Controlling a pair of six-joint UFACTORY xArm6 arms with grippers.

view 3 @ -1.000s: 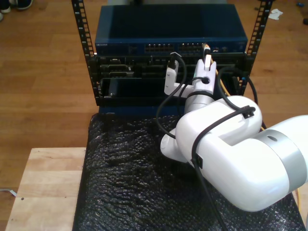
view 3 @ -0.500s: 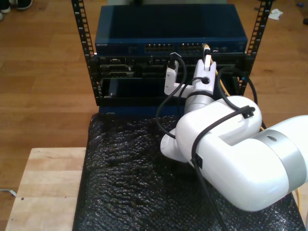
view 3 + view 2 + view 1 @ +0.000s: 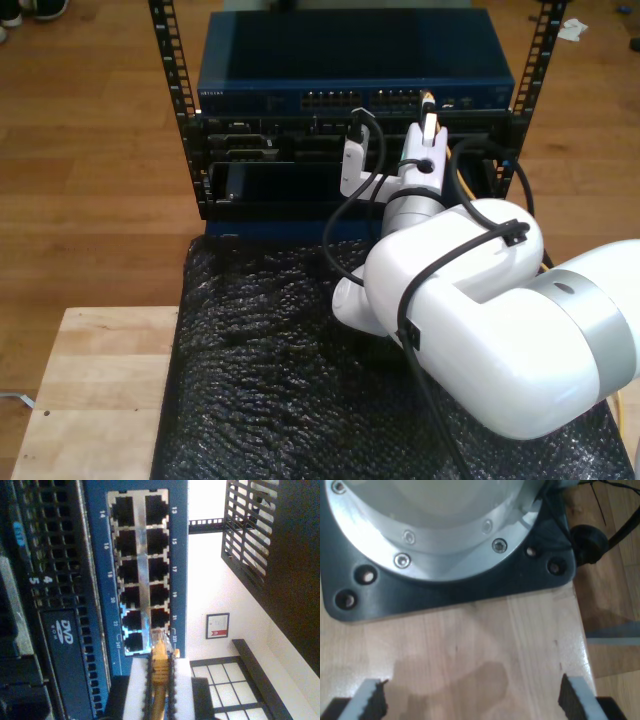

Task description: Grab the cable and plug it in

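Cable (image 3: 159, 666) plug clamped in my second gripper (image 3: 159, 680), tip blurred

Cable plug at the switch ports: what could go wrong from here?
1. In the second wrist view, the cable plug's clear tip sits at the lower end of the right port column of the blue switch, near ports 23 and 24. Pushing now could jam it against the frame.
2. My second gripper grips behind the plug; the cable might slip back or buckle.
3. My first gripper hangs open over a wooden surface, offering no support.
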